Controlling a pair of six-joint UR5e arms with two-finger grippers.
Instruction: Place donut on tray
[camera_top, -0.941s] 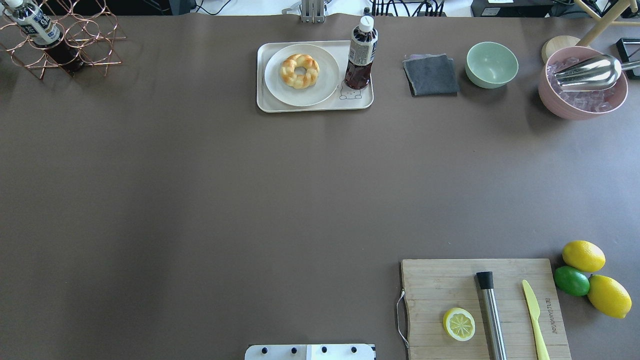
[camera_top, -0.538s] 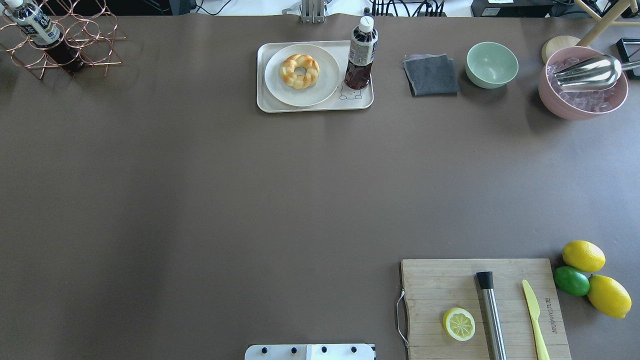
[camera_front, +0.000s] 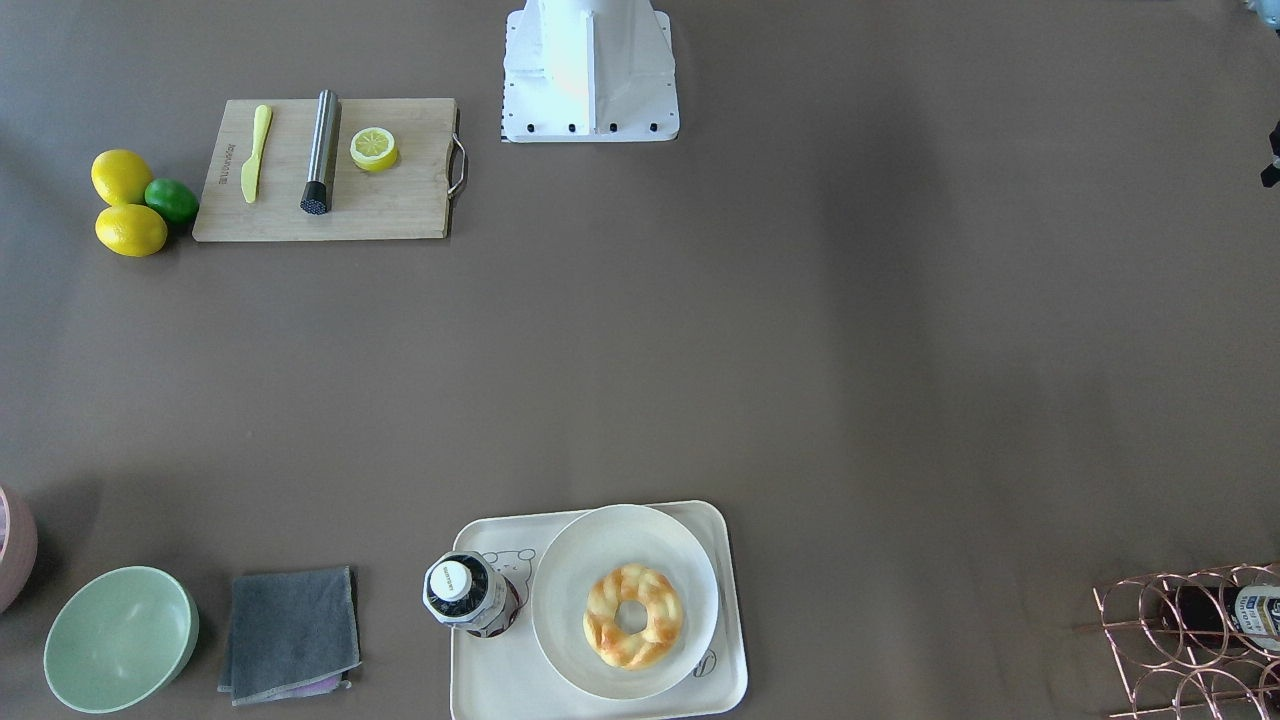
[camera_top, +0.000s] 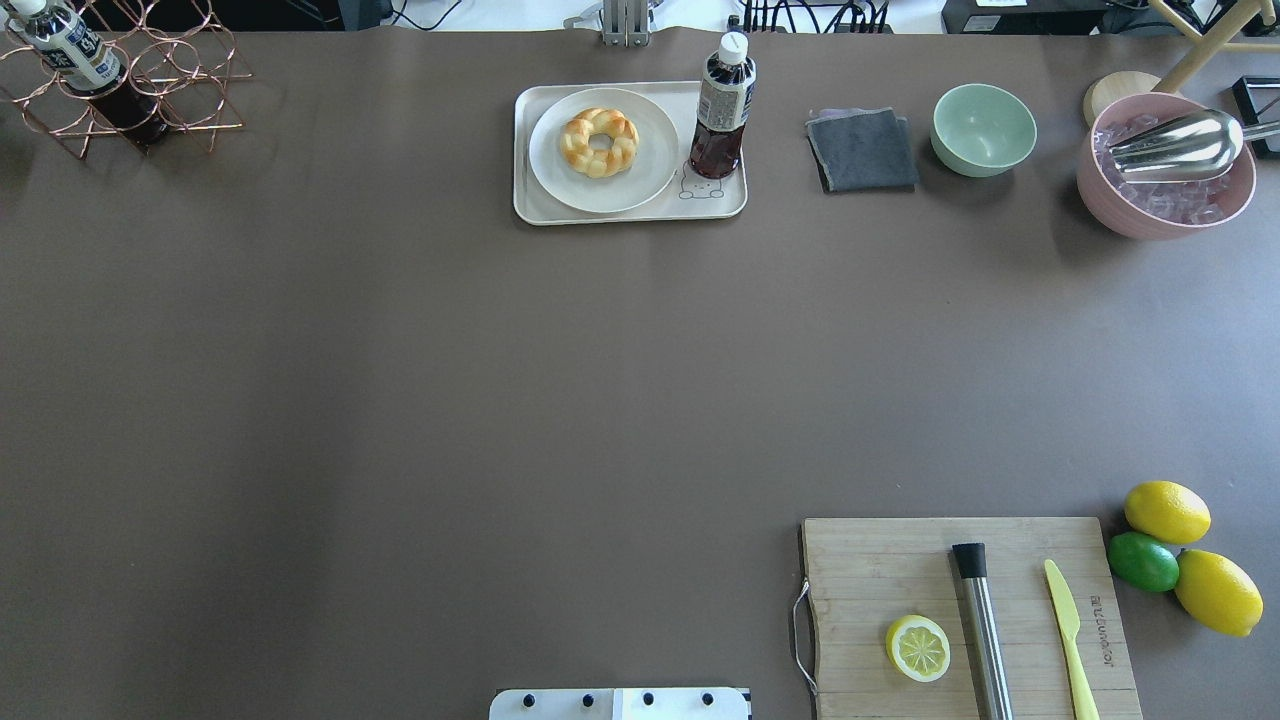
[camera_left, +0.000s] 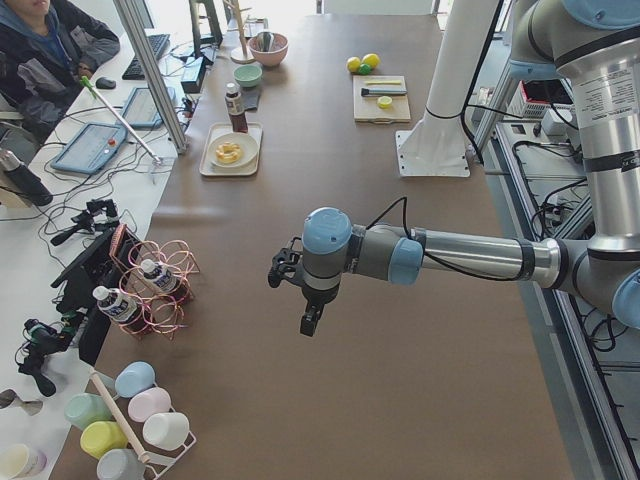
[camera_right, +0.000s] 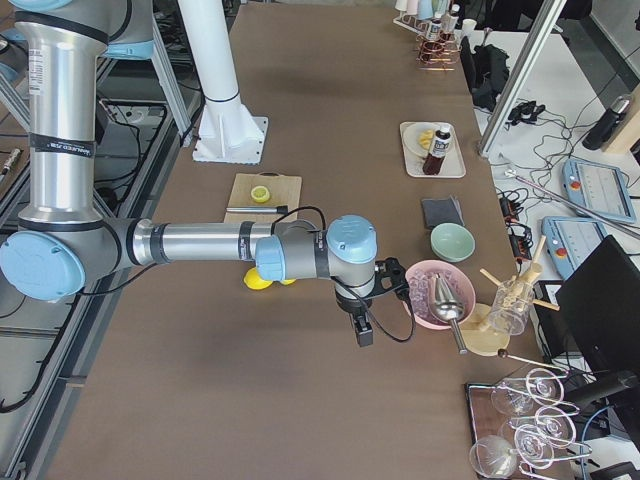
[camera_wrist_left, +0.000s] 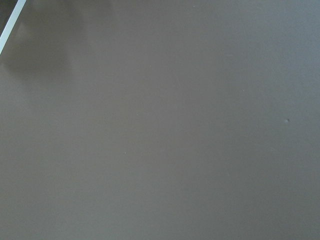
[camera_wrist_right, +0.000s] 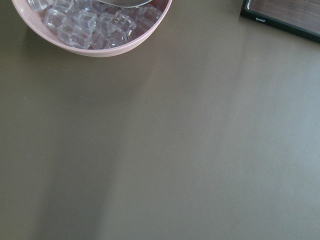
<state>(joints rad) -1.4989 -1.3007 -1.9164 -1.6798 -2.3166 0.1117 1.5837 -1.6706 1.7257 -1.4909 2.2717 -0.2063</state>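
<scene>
The golden twisted donut (camera_top: 599, 142) lies on a round white plate (camera_top: 645, 170) that sits on the cream-white tray (camera_top: 528, 206) at the table's far middle. It also shows in the front-facing view (camera_front: 633, 615), with the tray (camera_front: 480, 690) under the plate. Neither gripper appears in the overhead or front-facing views. My left gripper (camera_left: 310, 322) hangs over bare table far from the tray; I cannot tell whether it is open or shut. My right gripper (camera_right: 363, 335) hangs near the pink ice bowl (camera_right: 438, 293); I cannot tell its state either.
A dark drink bottle (camera_top: 722, 105) stands on the tray's right part. A grey cloth (camera_top: 862, 150), green bowl (camera_top: 983, 128) and pink ice bowl with scoop (camera_top: 1165, 165) lie to the right. A cutting board (camera_top: 900, 570) with lemon half, lemons, and a wire rack (camera_top: 120, 80) are present.
</scene>
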